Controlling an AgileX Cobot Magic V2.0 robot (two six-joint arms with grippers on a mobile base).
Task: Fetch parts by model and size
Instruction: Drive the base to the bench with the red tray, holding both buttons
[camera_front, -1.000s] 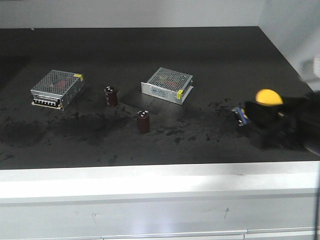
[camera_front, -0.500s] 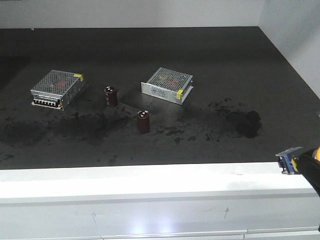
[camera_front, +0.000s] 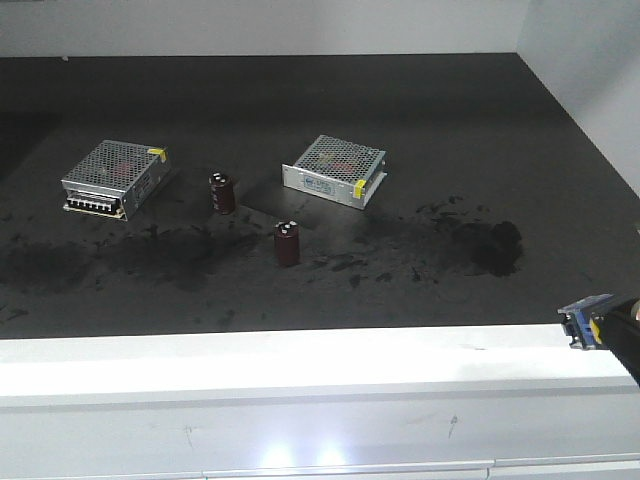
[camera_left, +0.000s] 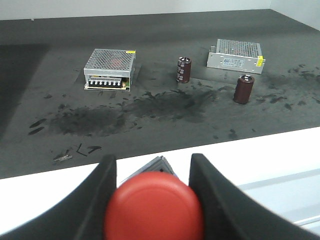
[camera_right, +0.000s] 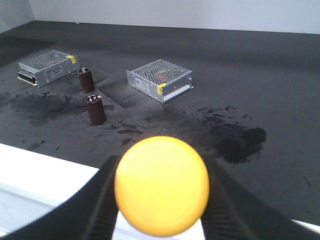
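The red-capped push-button switch (camera_left: 154, 206) fills the bottom of the left wrist view. My left gripper (camera_left: 152, 167) is shut on it, a black finger on each side, and its silver-blue base (camera_left: 152, 166) pokes out behind the cap over the white ledge. In the right wrist view my right gripper (camera_right: 161, 167) is shut on the yellow-capped switch (camera_right: 161, 185), held above the table's front edge. The front view shows only that switch's blue-and-silver base (camera_front: 580, 322) and a bit of the right gripper (camera_front: 622, 338) at the right border. The left gripper is outside the front view.
Two perforated silver power supply boxes (camera_front: 115, 178) (camera_front: 335, 169) and two maroon capacitors (camera_front: 223, 193) (camera_front: 288, 243) stand on the black table (camera_front: 420, 110). Dark smudges (camera_front: 495, 245) mark its front part. A white ledge (camera_front: 300, 355) runs along the front.
Over the last second my right gripper has pulled back with the yellow switch from above the table's right side to the front right edge. It has hardly moved in the last half second.
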